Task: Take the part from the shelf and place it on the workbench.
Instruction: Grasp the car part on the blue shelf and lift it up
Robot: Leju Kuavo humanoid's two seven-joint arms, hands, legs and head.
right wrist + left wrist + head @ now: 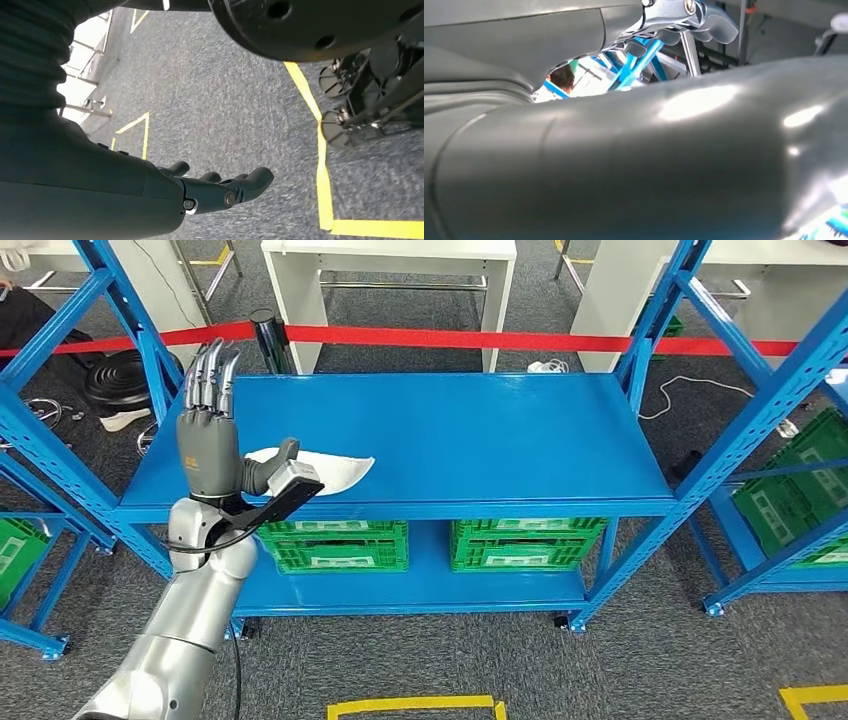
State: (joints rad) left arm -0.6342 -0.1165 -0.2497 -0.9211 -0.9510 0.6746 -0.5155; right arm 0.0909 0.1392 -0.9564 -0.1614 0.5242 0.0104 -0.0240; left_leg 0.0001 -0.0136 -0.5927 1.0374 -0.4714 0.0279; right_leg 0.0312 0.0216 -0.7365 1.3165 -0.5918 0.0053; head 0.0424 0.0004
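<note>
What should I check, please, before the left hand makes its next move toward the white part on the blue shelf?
1. Left hand empty, fingers straight: ok.
2. White part lying flat on the top shelf: ok.
3. Hand over the part: not ok, it is beside it; the thumb is at its edge.
4. Contact between thumb and part: cannot tell.
5. Right hand hanging open above the floor, away from the shelf: ok.
6. Workbench location: cannot tell.

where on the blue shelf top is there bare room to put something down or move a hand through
Most of the blue shelf top is bare: the whole middle and right, from the white part across to the right upright. The crowded patch is the front left corner, where the left hand stands raised beside the part. Below, green crates fill the lower level.
</note>
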